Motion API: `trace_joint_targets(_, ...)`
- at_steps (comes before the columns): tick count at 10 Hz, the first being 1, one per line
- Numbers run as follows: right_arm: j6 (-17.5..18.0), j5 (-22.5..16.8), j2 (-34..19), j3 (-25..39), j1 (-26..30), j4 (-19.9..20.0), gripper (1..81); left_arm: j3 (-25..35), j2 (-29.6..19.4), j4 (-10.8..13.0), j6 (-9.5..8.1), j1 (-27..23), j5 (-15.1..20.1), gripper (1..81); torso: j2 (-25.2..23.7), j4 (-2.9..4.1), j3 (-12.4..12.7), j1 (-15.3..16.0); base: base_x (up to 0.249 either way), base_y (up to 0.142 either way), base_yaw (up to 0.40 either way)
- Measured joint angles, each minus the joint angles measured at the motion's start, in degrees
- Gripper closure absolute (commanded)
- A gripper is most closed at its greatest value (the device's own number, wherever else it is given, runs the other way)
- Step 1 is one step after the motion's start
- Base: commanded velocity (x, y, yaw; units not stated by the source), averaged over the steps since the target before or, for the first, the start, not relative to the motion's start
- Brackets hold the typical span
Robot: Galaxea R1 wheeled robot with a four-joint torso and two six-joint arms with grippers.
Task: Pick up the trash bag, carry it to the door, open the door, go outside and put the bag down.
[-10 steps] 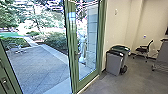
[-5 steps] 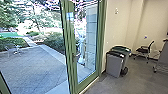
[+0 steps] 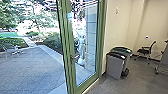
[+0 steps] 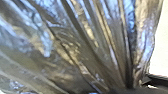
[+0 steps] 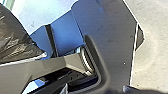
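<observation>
Paved yard (image 3: 32,66) wide across the head view, now with no second green frame edge at its near side, unlike a second ago. Glazed green door (image 3: 67,50) closer to the left of that view than before, with a shift of the camera accounting for at least part of it. For the task, probably a sign of edging up to or into the doorway, with the way out seemingly open and the going outside still to finish. Farther inside, against the wall, a pair of grey bins (image 3: 115,67), well apart from the opening. In the left wrist view, close up, the dark, shiny trash bag (image 4: 75,50), pleats drawn together into the left gripper (image 4: 128,87), fingers apparently closed on the gathered plastic. Off the ground by that reading, and so not yet put down. In the right wrist view, part of the same bag again, just past the robot's jointed bar (image 5: 50,67). State of the right gripper impossible to tell. Smallest, in the head view, the handle (image 3: 73,57) on the door's edge.
</observation>
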Motion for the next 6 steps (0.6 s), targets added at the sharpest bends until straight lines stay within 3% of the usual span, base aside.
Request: trace_joint_targets(6,0.00,-0.02,0.16,0.00,-0.02,0.00,1.0,0.00,-0.05,0.00,0.00,0.00,0.00,81.1,0.00,0.00,0.00,-0.02,0.157,-0.067,0.000)
